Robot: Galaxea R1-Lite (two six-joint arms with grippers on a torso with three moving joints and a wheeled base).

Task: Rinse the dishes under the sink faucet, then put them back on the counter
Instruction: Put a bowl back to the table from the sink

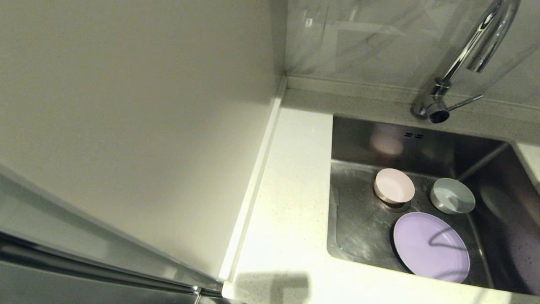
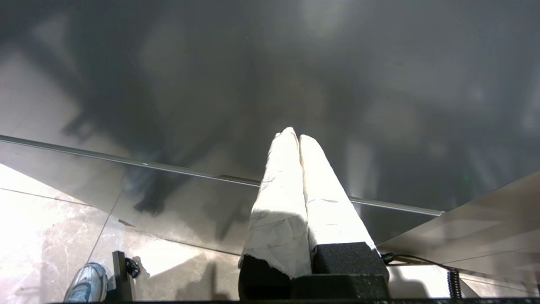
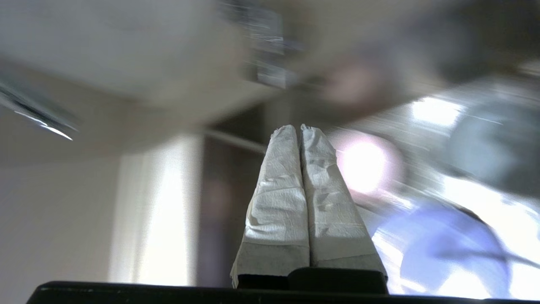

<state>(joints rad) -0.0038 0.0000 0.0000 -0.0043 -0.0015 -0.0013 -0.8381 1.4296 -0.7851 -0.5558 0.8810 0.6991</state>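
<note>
Glare whitens the counter (image 1: 291, 177); right wrist view smeared with motion blur.

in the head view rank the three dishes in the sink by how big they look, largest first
1. flat lilac-purple round plate, clearly largest.
2 and 3. small pale pink bowl and small light blue-grey bowl: they look about alike, so I won't rank them.

Both pincers, left pincer (image 2: 298, 136) and right pincer (image 3: 298, 128), have white-wrapped tapering fingers on black bases

No readable text, no labels, no brands, no numbers, no signs anywhere
</note>
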